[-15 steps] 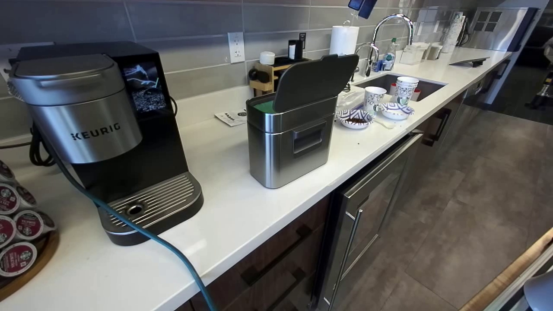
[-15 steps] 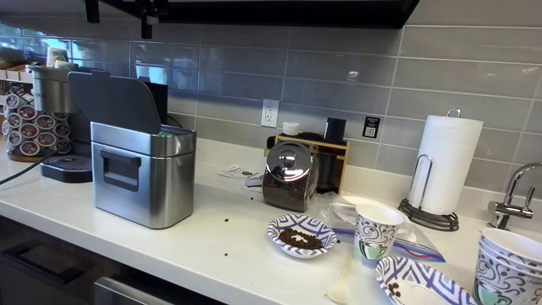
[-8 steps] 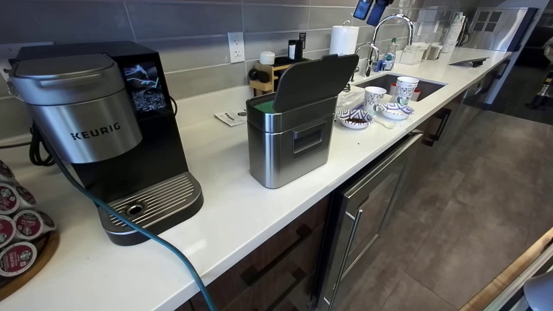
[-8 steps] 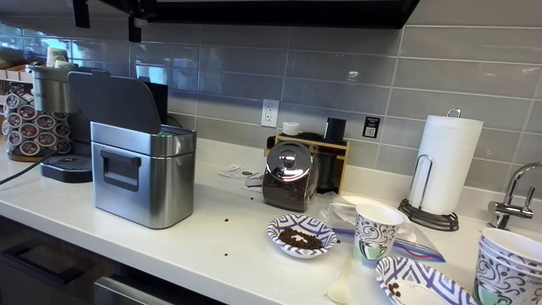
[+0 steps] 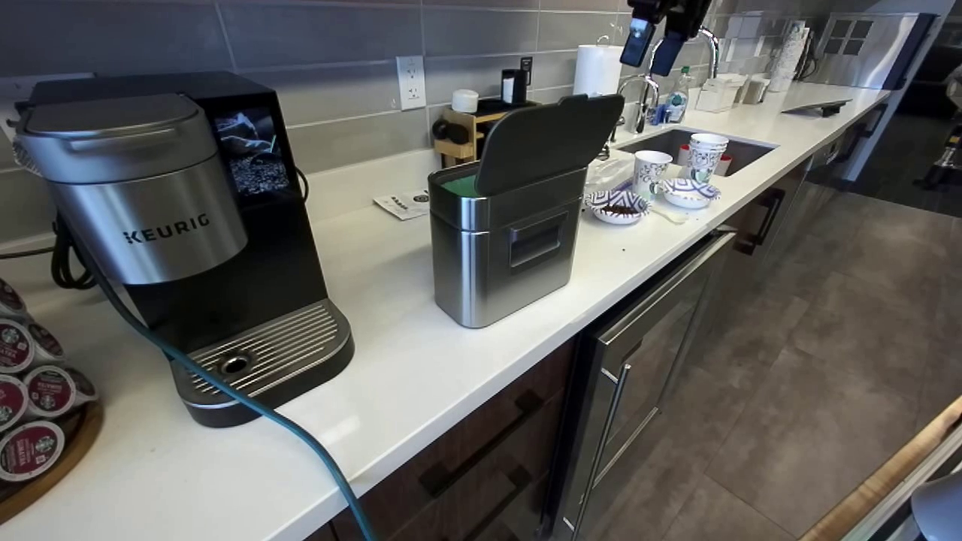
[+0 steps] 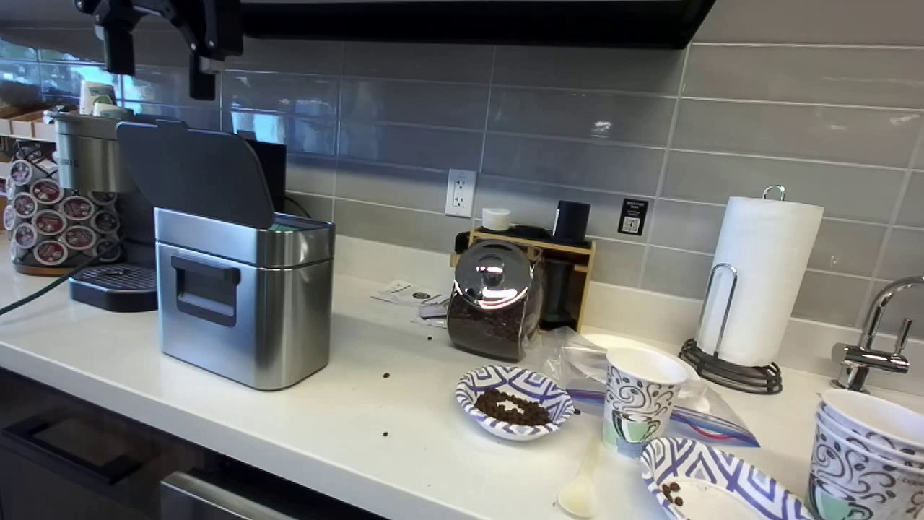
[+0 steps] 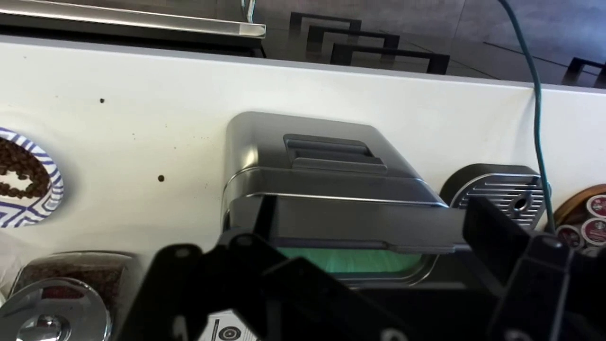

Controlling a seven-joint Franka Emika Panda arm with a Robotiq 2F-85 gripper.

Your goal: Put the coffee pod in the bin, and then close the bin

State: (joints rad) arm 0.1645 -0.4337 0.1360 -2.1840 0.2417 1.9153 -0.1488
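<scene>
The gripper hangs above the bin, its fingers spread wide; the upper edge crops its top in both exterior views. The bin stands upright on the bench. Its raised lid covers much of the opening and, in an exterior view, part of the coffee machine. In the wrist view only a strip of green lining shows, so whether the coffee pod lies inside cannot be told. There the left edge slices through a bowl of beans. The left edge of an exterior view cuts off a stack of pods.
</scene>
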